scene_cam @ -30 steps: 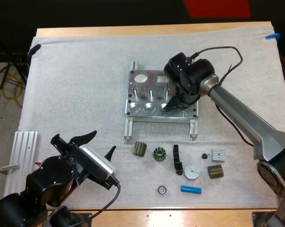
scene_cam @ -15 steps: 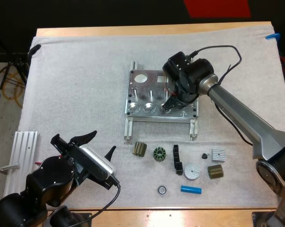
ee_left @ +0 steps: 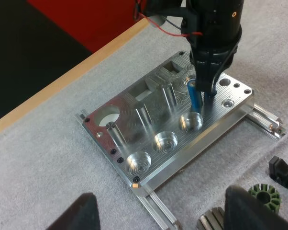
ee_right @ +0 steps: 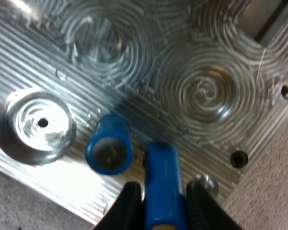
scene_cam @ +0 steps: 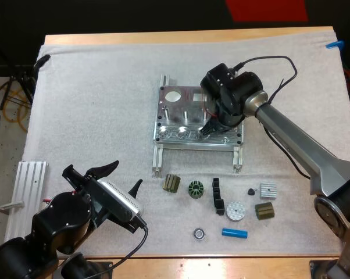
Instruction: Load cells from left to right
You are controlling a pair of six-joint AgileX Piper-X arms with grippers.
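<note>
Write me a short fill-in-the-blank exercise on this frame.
1. The right gripper has its jaws shut on a ___ cell over the fixture.
2. The left gripper has its jaws ___.
3. The row of round pockets along the fixture's edge nearest the left gripper counts ___.
Missing words: blue; open; three.

The left arm (scene_cam: 64, 224), at seven o'clock in the high view, is glossy black with rounded joints and a pale ribbed plate (scene_cam: 120, 197) behind the left pincer (scene_cam: 125, 175), whose fingers (ee_left: 84, 213) are black and tapered. The right arm (scene_cam: 297, 145), from three o'clock, is a smooth silver-grey link ending in a bulbous black wrist (scene_cam: 236, 96) above the black right pincer (scene_cam: 207, 131).
</note>
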